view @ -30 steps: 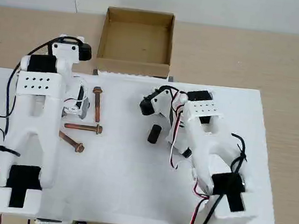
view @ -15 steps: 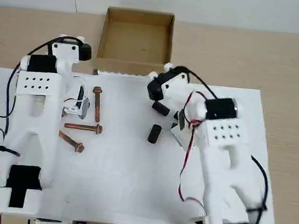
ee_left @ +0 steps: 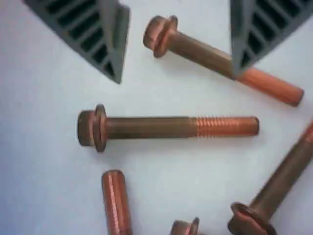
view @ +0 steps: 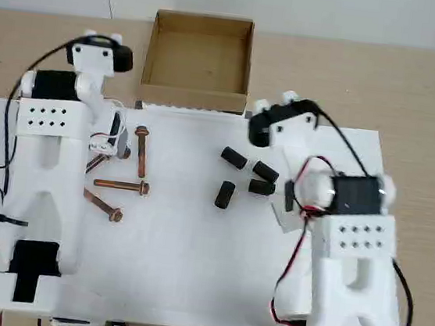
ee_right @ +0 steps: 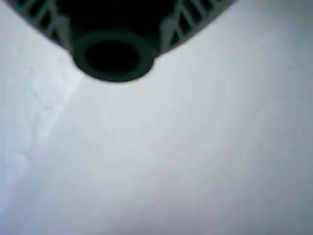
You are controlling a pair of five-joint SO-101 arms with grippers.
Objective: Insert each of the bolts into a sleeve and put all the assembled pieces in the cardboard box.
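White sheet (view: 188,285) under bolts (view: 120,186), wooden table (view: 431,85)

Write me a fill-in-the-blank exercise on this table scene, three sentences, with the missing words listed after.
1. The cardboard box is ____ inside.
2. The left arm's jaws stand ____ over the bolts.
3. The right arm's jaws hold a ____ sleeve.

Missing words: empty; open; black.
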